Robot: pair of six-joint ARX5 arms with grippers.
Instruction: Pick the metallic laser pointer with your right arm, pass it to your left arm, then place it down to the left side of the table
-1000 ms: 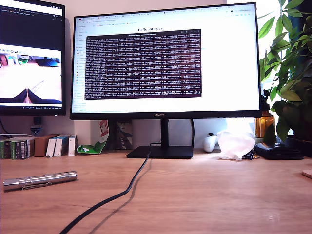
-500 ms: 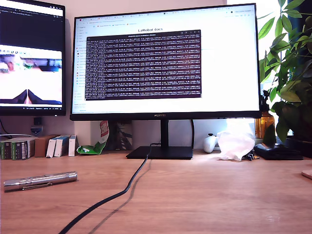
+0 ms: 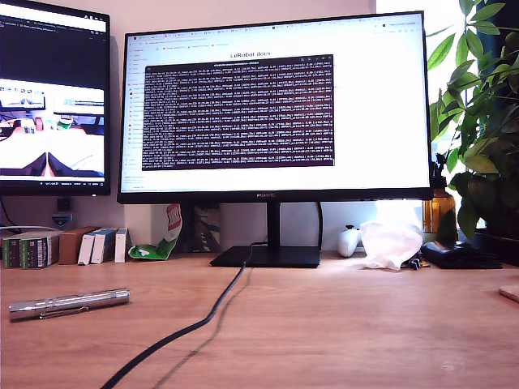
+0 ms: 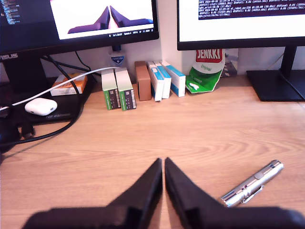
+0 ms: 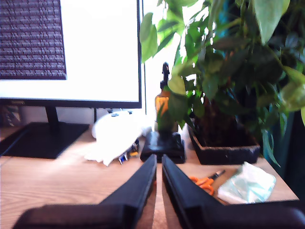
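The metallic laser pointer [image 3: 70, 301] lies flat on the wooden bench [image 3: 340, 324] at the exterior view's left, beside the black cable [image 3: 195, 328]. My first gripper [image 4: 163, 161] hovers near it, fingers together and empty. My second gripper [image 5: 158, 157] faces the potted plant [image 5: 228, 81], fingers together.

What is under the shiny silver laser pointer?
The metallic laser pointer lies flat on the bare wooden table, with only its thin shadow beneath. Its underside is hidden.
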